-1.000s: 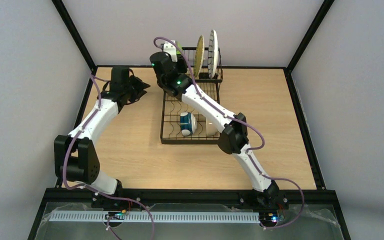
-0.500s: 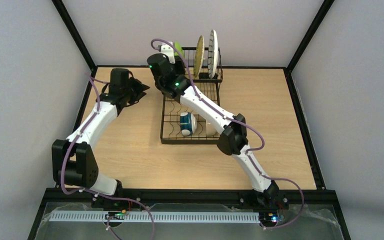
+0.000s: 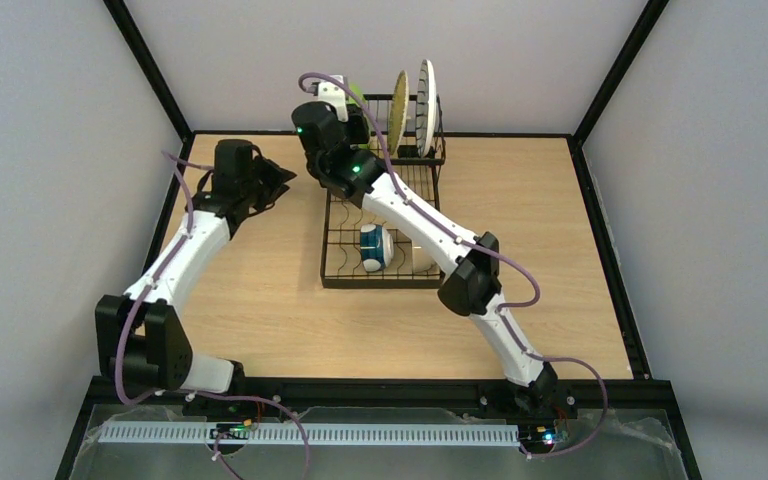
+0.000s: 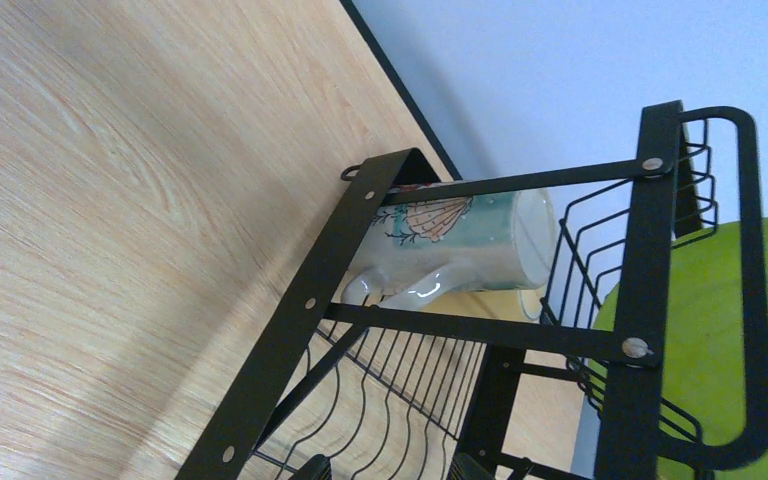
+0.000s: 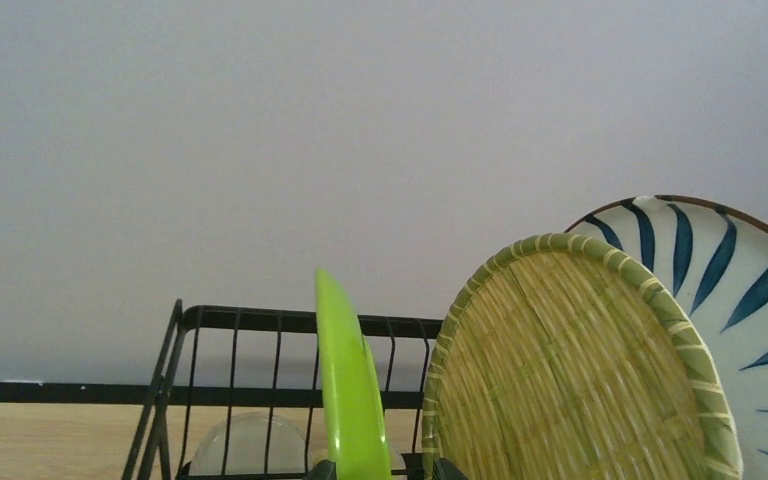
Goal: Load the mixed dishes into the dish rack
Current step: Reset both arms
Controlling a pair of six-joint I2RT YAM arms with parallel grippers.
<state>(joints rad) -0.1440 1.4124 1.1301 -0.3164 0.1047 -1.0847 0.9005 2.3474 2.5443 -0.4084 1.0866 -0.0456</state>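
We look along the pale wooden bench (image 4: 110, 200) at one end of the black wire rack (image 4: 650, 260). Inside its raised frame a mug (image 4: 470, 235) stands upside down, with a shell drawing on the pale body, a glossy handle on the lower side and the base end to the right. Past the rack's looped handle we see a lime-green plate (image 4: 705, 330), cut off by the right edge. At the bottom edge only the tips of our claw (image 4: 388, 468) show — apart, holding nothing. A blue-grey wall (image 4: 560, 60) fills the top.
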